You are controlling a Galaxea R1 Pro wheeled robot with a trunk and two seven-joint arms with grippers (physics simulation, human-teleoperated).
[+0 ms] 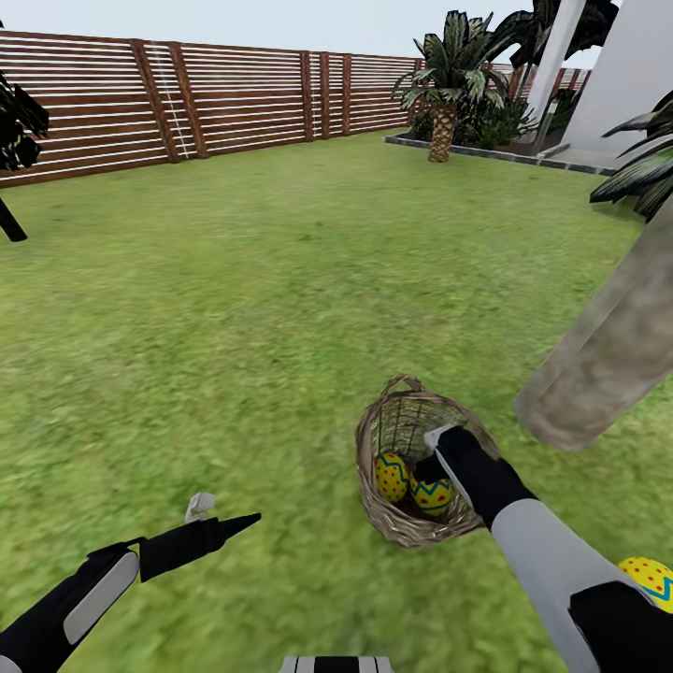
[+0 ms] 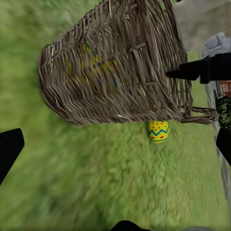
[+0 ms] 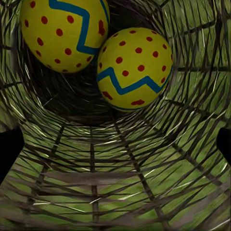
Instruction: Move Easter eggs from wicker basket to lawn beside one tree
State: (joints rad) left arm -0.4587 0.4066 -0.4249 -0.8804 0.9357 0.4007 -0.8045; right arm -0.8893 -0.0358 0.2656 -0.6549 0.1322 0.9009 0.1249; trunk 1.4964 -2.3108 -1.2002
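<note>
The wicker basket [image 1: 404, 523] stands upright on the lawn [image 1: 234, 327], and two Easter eggs [image 1: 392, 475] [image 1: 431, 493] rest side by side inside it. My right gripper [image 1: 433, 460] reaches into the basket's mouth. In the right wrist view it is open [image 3: 115, 144], with both eggs [image 3: 62, 33] [image 3: 132, 67] just ahead, untouched. A third egg [image 1: 651, 579] sits on the grass by my right forearm, near the grey-brown tree trunk [image 1: 608, 350]. My left gripper [image 1: 220, 519] hovers open and empty over grass left of the basket [image 2: 120, 72], with that loose egg [image 2: 158, 131] beyond it.
A brown slat fence [image 1: 234, 93] closes the far side. A short palm [image 1: 444, 93] and white house walls [image 1: 626, 84] stand at the back right, and a dark tree [image 1: 14, 131] at the left edge. Open grass stretches ahead and left.
</note>
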